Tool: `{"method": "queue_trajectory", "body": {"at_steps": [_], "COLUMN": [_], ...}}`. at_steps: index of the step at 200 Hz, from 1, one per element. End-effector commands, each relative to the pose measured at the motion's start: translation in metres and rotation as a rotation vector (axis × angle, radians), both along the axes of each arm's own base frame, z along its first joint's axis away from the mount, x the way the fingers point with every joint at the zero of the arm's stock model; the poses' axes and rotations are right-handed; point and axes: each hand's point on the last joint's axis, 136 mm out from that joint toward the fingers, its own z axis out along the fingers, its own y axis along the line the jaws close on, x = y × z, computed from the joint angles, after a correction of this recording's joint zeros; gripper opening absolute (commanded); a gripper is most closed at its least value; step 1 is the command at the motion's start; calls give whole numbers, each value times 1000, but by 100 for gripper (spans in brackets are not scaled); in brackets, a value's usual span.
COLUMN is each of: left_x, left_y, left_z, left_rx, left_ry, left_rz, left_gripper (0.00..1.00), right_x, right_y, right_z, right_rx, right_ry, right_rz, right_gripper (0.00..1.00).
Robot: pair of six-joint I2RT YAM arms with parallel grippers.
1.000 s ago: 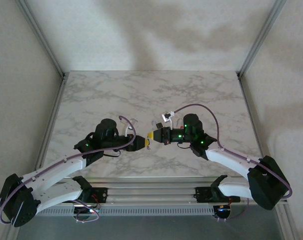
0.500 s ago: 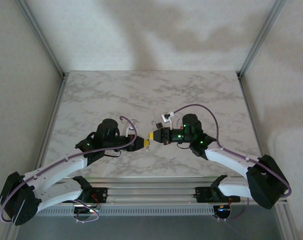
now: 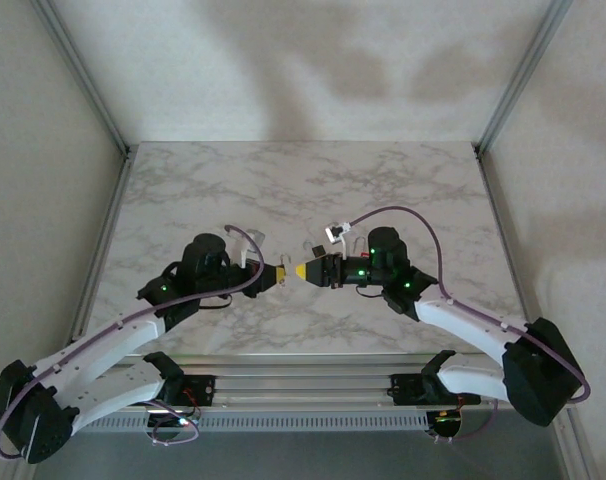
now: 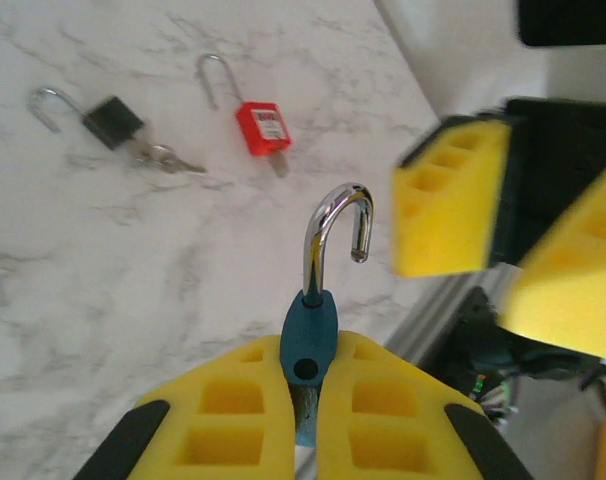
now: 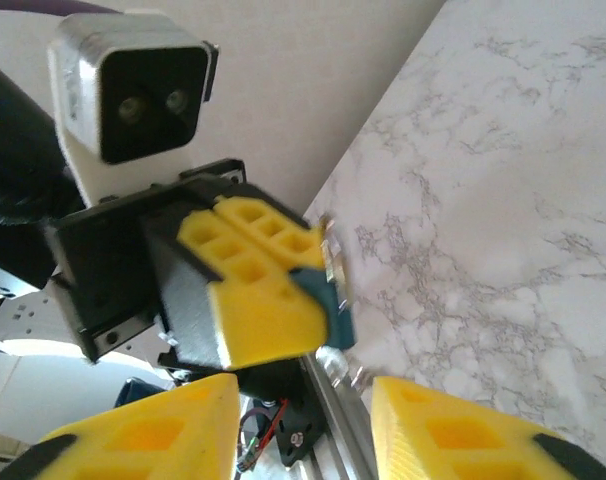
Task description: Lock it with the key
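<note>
The blue padlock is clamped between the closed pads of the left gripper, its shackle projecting past the fingertips. The right gripper is held with fingers spread, the padlock just ahead of them.

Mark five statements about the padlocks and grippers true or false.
1. The left gripper is shut on the blue padlock. True.
2. The blue padlock is locked shut. False: its shackle stands open.
3. The right gripper holds nothing, its fingers apart. True.
4. The black padlock and the red padlock lie apart on the table. True.
5. The red padlock hangs from the right gripper. False: it lies on the table.
</note>
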Motion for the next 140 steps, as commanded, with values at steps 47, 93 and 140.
{"method": "queue_trajectory", "body": {"at_steps": [47, 93, 140], "left_x": [-25, -44, -34], "left_y": [-26, -33, -27], "left_z": [-12, 11, 10], "left_rx": [-22, -146, -123], "left_ry": [57, 9, -25], "left_rz": [-320, -420, -346], "left_gripper": [0, 0, 0], "right_x": [23, 34, 23], "right_y": [-29, -34, -18], "right_z": [10, -3, 0], "right_rx": [-36, -69, -12], "right_ry": [-71, -18, 22], "right_rz": [-159, -186, -59], "right_gripper": [34, 20, 16]}}
